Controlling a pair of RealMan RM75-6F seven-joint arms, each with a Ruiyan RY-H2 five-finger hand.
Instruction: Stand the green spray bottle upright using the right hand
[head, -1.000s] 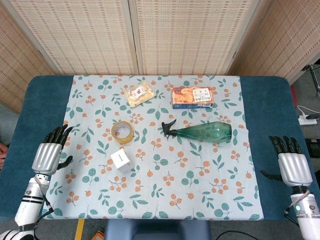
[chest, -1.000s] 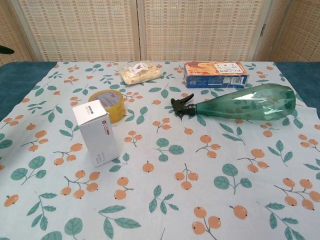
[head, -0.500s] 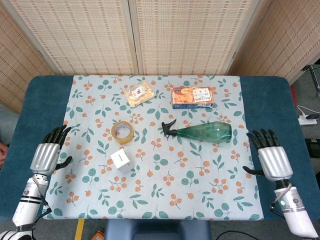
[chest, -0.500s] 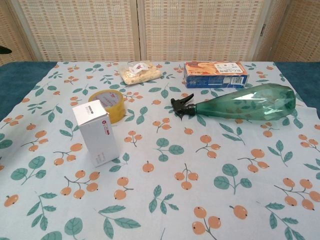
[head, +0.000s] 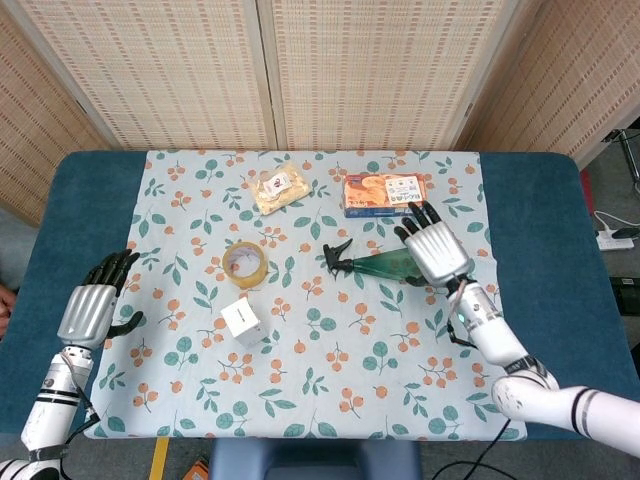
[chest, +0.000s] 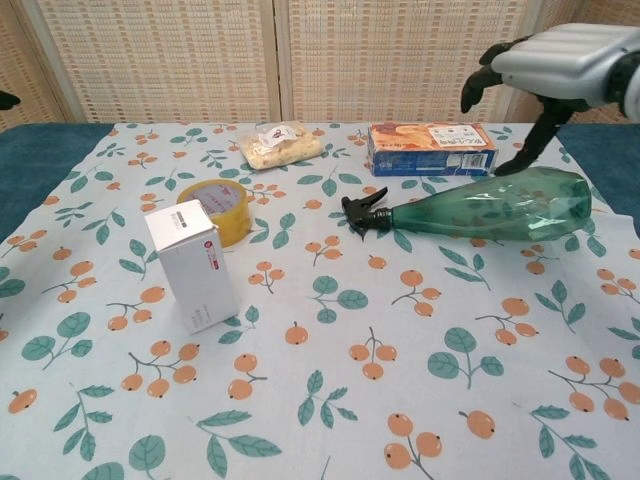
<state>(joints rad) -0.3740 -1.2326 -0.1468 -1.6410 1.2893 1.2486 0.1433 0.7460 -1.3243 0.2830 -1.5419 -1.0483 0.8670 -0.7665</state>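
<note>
Green spray bottle (chest: 480, 209) lies flat; chest and head views show the right robot hand (chest: 560, 62) spread apart above it.

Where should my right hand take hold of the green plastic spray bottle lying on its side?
Grip the green spray bottle around its wide body near the base, coming down from above where the right hand hovers. That end is fat and clear of neighbours; the black trigger nozzle is narrow and awkward.

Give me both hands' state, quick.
Left hand: open, holding nothing.
Right hand: open above the lying green plastic spray bottle, not gripping it.
</note>
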